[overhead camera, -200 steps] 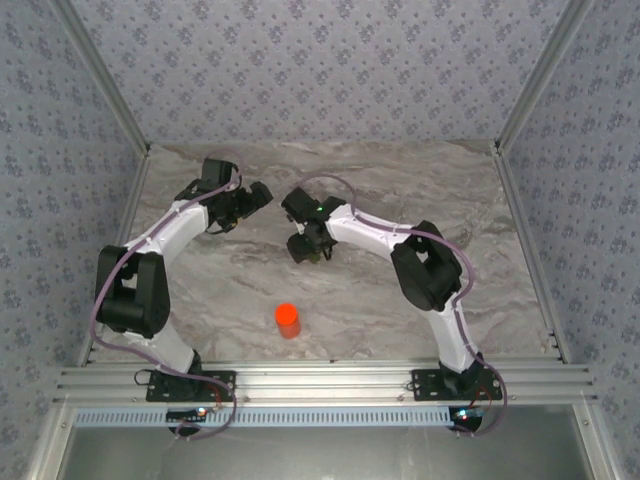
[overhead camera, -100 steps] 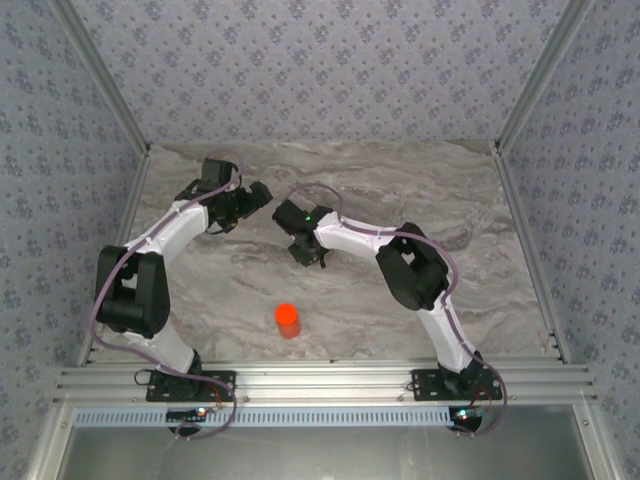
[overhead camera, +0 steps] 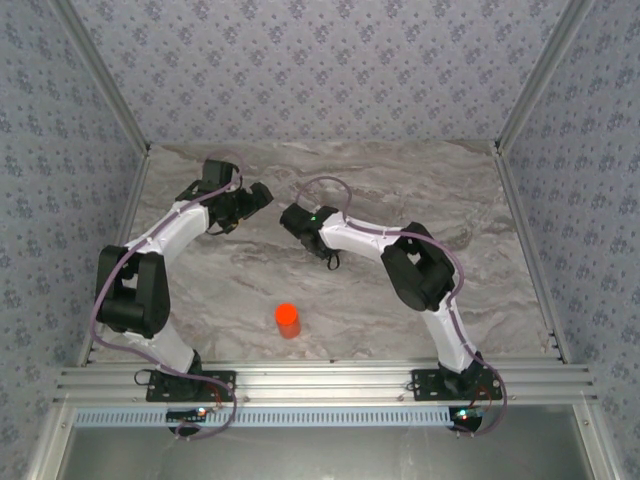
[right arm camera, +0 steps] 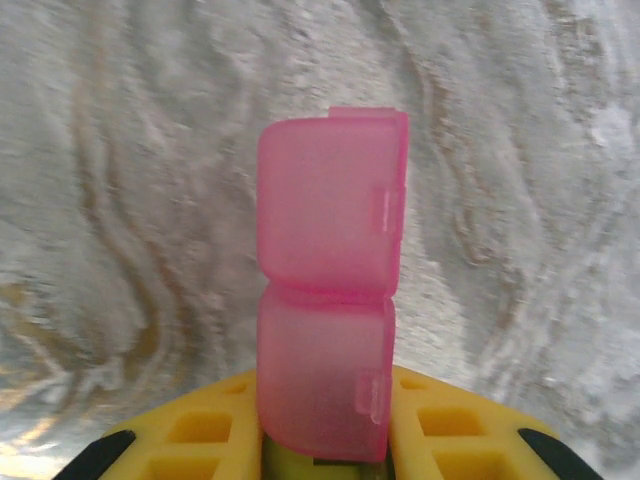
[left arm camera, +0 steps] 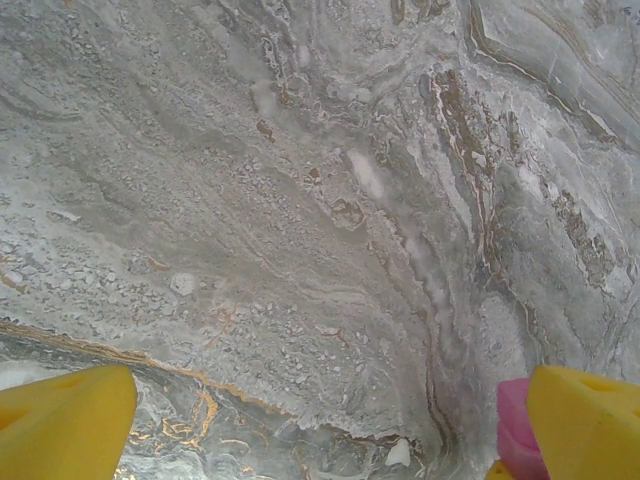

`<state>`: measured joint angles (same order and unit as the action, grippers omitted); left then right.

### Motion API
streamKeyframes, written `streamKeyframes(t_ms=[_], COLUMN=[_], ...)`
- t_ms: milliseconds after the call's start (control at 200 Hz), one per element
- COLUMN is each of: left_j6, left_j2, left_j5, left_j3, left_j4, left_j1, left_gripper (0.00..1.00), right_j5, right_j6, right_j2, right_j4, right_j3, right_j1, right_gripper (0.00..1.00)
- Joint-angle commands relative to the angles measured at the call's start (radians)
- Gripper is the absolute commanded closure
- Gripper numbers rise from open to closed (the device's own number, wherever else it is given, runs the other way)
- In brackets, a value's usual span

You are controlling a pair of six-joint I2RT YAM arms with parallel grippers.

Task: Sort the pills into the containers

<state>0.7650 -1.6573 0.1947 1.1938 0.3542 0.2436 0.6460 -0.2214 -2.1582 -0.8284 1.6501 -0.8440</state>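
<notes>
The containers (right arm camera: 325,300) are a small translucent pink box of joined compartments with an olive-green part (right arm camera: 290,466) at the bottom. They stand up between the yellow fingers (right arm camera: 190,440) of my right gripper (right arm camera: 322,440), which is shut on them. In the top view the right gripper (overhead camera: 292,218) is at mid-table, just right of my left gripper (overhead camera: 258,195). The left gripper (left arm camera: 320,430) is open over bare marble with nothing between its fingers. A pink edge (left arm camera: 515,430) shows beside its right finger. A tiny white piece, maybe a pill (left arm camera: 398,453), lies on the marble.
An orange-red cylindrical bottle (overhead camera: 288,319) stands upright toward the near edge of the marble table (overhead camera: 400,180), between the two arm bases. Patterned walls close in the back and both sides.
My right gripper has closed on the containers and moved a little to the right, away from the left gripper. The left arm and the bottle have not moved.
</notes>
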Motion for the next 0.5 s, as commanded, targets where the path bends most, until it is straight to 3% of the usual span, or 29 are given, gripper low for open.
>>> streamKeyframes(t_ms=[0,105,190,495], left_j6=[0.014,0.018,0.019,0.016], left_j2=[-0.015,-0.015,-0.014,0.005], left_j5=[0.011,0.011,0.013,0.011], left_j3=[-0.003,-0.005,-0.005,-0.008], left_j4=[-0.026,-0.034,-0.037,-0.037], left_j1=[0.008,0.011,0.011,0.011], left_gripper=[0.00,0.00,0.00,0.00], right_j5=[0.127,0.129,0.104,-0.157], right_j6=[-0.036,-0.057,-0.063,-0.139], right_j2=[-0.028,-0.089,-0.106,-0.069], right_j4=[-0.107,-0.172,-0.189,-0.147], right_j3=[0.029,0.090,0.113,0.107], right_j1=[-0.028,-0.048,-0.072,-0.091], right_gripper=[0.70,0.50,0.43,0.42])
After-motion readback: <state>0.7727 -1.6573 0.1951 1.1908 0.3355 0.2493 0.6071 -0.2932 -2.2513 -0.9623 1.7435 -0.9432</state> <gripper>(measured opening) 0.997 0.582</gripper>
